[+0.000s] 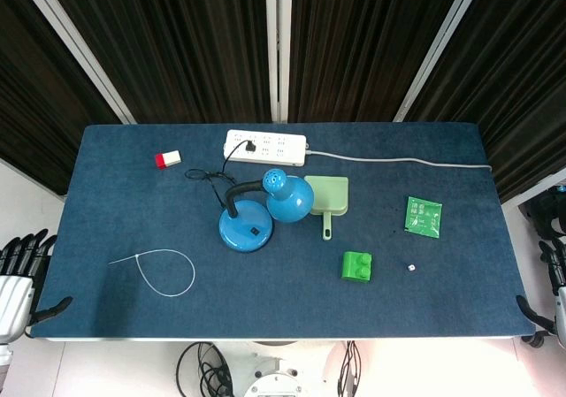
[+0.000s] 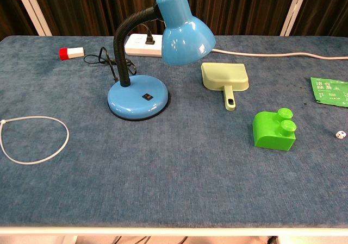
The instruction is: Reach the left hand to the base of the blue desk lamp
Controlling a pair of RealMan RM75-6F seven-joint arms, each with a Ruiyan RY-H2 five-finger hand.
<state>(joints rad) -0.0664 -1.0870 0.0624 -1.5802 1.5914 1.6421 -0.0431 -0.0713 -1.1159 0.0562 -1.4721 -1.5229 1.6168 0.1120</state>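
We see the left hand (image 1: 19, 269) off the table's (image 1: 106, 194) left edge, fingers apart, empty, well apart from the blue desk lamp's base (image 1: 246, 230); right hand (image 1: 555, 278) fingers: open

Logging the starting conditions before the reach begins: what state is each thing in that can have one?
blue desk lamp: upright, head tilted down, cord plugged into the strip; not visibly lit.
power strip: one plug in, other sockets free.
white cable tie: looped closed, flat on the table.
green dustpan: lying flat, empty.
left hand: off the table edge, holding nothing.
right hand: at frame edge, fingers open.
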